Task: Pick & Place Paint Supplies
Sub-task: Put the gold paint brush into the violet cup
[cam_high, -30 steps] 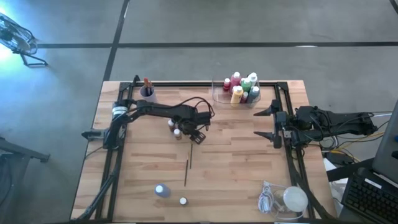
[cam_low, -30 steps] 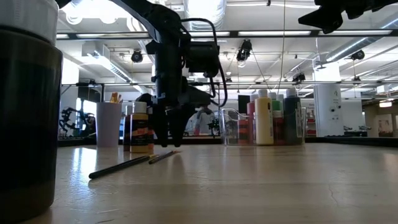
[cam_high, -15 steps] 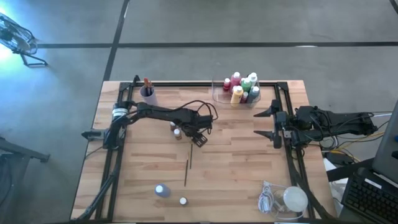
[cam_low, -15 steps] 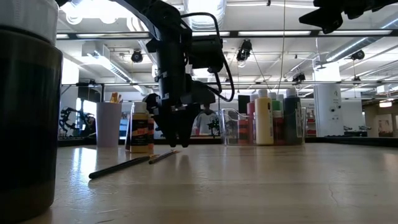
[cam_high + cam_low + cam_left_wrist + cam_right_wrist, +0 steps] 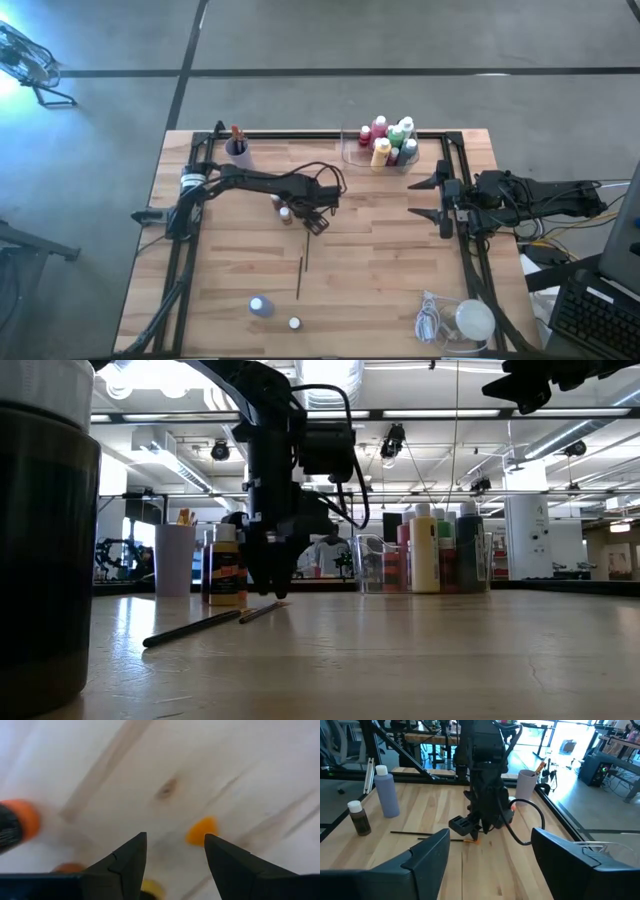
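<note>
From above, a clear tray [image 5: 356,152] near the worktop's [image 5: 380,270] far edge holds a cluster of bottles [image 5: 390,141]: red, green, yellow, white and blue. A purple cup [image 5: 237,148] by the far left corner holds an orange-tipped brush. The left tool [image 5: 318,222] hangs over the middle of the worktop, just beside two small bottles [image 5: 283,207]. Two thin brushes [image 5: 300,274] lie end to end nearer the front edge. A purple bottle [image 5: 259,306] and a brown bottle [image 5: 294,323] stand near the front edge. A white lump [image 5: 472,320] with a cord sits at the front right corner. The right tool [image 5: 437,203] waits at the right edge, its fingers spread wide.

From worktop height, the left tool [image 5: 270,588] points down just above the surface, beside an orange bottle [image 5: 226,565]; the brushes [image 5: 215,622] lie in front. The tray's bottles [image 5: 432,550] stand upright, packed together. The cup [image 5: 174,558] stands at the far left.

The left wrist view shows its fingers [image 5: 130,857] apart, holding nothing, over wood with an orange brush tip and blurred bottles.

The right wrist view shows the left tool [image 5: 479,828] over the worktop, with the purple bottle [image 5: 386,792], brown bottle [image 5: 359,818], cup [image 5: 526,780] and a brush [image 5: 412,833].
</note>
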